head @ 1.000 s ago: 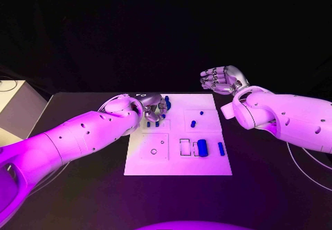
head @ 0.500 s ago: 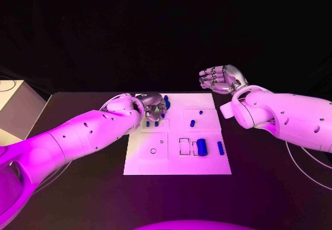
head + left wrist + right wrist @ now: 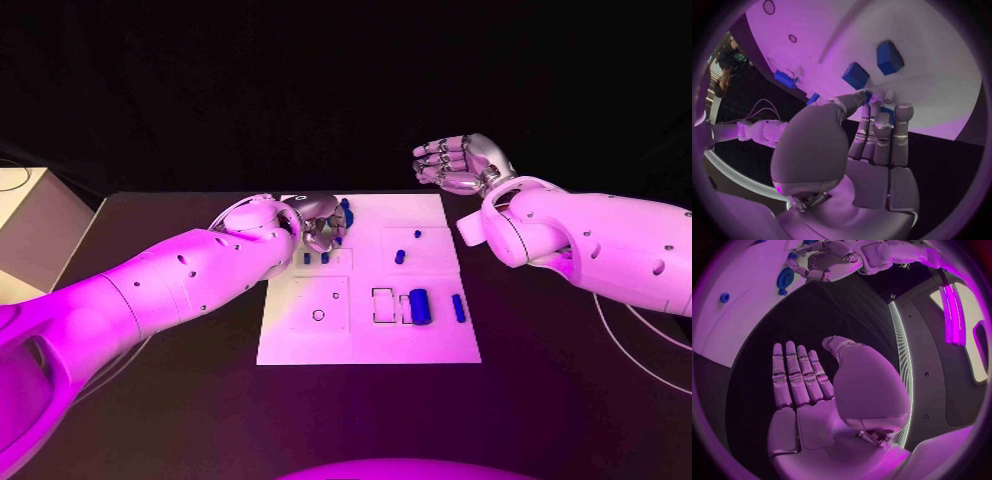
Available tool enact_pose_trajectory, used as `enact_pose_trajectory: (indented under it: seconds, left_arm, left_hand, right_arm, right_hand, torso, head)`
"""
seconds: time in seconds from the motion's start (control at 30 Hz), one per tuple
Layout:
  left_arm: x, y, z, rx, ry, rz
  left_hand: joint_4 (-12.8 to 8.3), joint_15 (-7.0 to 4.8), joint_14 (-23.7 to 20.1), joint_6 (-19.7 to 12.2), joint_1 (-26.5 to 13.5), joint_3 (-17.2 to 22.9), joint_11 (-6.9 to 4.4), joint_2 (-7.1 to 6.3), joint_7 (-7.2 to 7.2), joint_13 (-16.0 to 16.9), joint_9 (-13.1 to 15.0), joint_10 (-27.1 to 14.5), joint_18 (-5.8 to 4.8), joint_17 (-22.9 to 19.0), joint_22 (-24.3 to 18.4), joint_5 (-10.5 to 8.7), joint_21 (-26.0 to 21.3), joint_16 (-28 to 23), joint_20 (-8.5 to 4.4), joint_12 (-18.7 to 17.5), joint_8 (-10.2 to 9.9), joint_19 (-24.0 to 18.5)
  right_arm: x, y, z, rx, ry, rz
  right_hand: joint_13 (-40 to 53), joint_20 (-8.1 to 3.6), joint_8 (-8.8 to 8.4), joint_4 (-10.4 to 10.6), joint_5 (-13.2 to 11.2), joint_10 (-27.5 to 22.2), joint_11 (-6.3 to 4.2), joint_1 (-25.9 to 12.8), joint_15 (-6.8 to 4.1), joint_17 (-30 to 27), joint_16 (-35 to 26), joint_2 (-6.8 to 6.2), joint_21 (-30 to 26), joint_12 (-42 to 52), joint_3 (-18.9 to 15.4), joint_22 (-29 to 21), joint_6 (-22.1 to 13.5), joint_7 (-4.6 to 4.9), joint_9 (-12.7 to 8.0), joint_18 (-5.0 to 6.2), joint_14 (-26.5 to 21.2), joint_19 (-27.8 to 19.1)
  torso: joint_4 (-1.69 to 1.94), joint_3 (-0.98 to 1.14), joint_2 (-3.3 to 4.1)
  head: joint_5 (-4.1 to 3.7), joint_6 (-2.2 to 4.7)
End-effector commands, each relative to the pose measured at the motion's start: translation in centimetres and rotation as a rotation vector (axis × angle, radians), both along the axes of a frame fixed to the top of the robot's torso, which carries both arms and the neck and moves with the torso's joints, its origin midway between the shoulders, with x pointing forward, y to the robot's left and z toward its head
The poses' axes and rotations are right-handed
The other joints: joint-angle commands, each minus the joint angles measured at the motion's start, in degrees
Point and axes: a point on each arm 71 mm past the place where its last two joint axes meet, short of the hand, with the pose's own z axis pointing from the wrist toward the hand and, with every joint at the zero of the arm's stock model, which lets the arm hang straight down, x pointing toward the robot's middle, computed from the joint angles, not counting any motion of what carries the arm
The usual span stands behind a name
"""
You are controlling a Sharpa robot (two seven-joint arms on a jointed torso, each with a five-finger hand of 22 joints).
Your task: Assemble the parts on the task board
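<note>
One blue part sits half-hidden behind the left hand.

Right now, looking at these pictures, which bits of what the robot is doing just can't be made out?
- Head view: the left hand covers the task board's far left corner, hiding what its fingers touch.
- Left wrist view: a blue part shows behind the fingers; gripped or merely behind them, unclear.
- Head view: the small parts are too small to judge shape or seating.
- Right hand: holds nothing.
</note>
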Motion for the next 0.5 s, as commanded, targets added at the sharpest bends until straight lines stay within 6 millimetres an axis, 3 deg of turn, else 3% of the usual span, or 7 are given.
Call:
enact_pose_trajectory:
  seconds: [0.03,0.27,0.5]
  left_arm:
    - [-0.05,-0.25,-0.07,0.016,0.015,-0.010]
    - [-0.02,-0.35,-0.22,0.023,0.027,-0.013]
    - [0.03,-0.44,-0.31,0.024,0.028,-0.014]
  left_hand:
    - [-0.2,0.05,0.9,0.8,0.0,0.2,-0.22,0.79,-0.08,-0.1,-0.2,0.8,-0.68,0.5,0.5,-0.12,0.7,0.8,0.00,0.5,-0.3,0.6]
    - [-1.2,-0.67,2.7,2.9,0.4,0.6,-1.09,1.77,-0.30,-0.3,-0.7,3.1,-1.04,2.2,2.4,-0.12,2.5,2.7,-0.56,1.3,-0.1,2.0]
    - [-1.4,-0.74,3.2,3.2,0.3,0.6,-1.15,1.80,-0.28,-0.4,-0.8,3.3,-1.16,2.8,2.9,-0.13,3.0,3.1,-0.66,1.3,-0.1,2.4]
  right_arm:
    - [-0.05,0.16,0.11,0.000,-0.005,0.015]
    - [-0.07,0.23,0.14,0.001,-0.006,0.017]
    - [-0.11,0.31,0.16,0.001,-0.005,0.020]
  right_hand:
    - [0.0,0.08,-0.30,-0.1,0.3,0.3,-0.05,-0.2,0.33,0.0,-0.2,-0.15,-0.1,-0.2,-0.1,-0.1,0.4,4.27,0.0,0.40,0.2,-0.5]
    - [0.0,0.08,-0.30,-0.1,0.3,0.3,-0.05,-0.2,0.33,0.0,-0.2,-0.15,-0.1,-0.2,-0.1,-0.1,0.4,4.27,0.0,0.40,0.2,-0.5]
    - [0.0,0.08,-0.30,-0.1,0.3,0.3,-0.05,-0.2,0.33,0.0,-0.2,-0.15,-0.1,-0.2,-0.1,-0.1,0.4,4.27,0.0,0.40,0.2,-0.5]
  torso:
    - [0.02,-0.02,-0.05]
    - [0.05,-0.03,-0.06]
    - [0.01,-0.03,-0.03]
  head:
    - [-0.07,-0.14]
    - [-0.16,-0.29]
    - [-0.18,-0.35]
